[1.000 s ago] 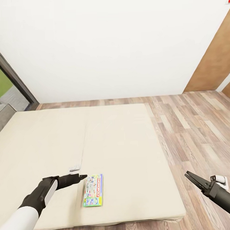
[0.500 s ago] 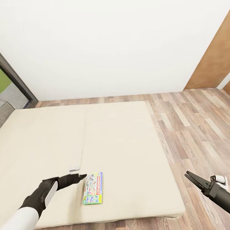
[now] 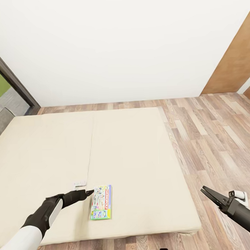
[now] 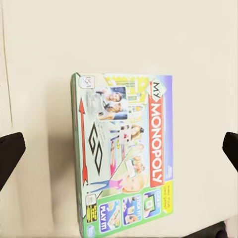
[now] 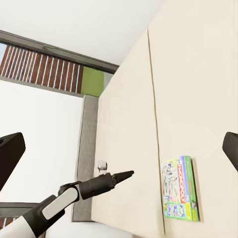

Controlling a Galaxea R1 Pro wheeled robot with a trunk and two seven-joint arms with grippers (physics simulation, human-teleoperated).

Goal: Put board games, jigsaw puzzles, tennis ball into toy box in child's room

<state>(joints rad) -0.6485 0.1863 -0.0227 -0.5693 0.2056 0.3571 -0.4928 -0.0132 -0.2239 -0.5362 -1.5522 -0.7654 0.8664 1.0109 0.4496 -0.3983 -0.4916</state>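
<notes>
One flat rectangular MONOPOLY game box [image 3: 101, 207], printed in green and white with a red title band, is seen lying flat near the front edge of the cream mattress of the bed [image 3: 141, 157]. The left gripper [image 4: 119, 153] is held above it with its black fingers spread wide, nothing gripped. A clean pick is judged to need the fingers lowered astride the box's narrow width. The right gripper [image 3: 210, 194] is parked open over the wood-plank floor [image 3: 212, 135].
</notes>
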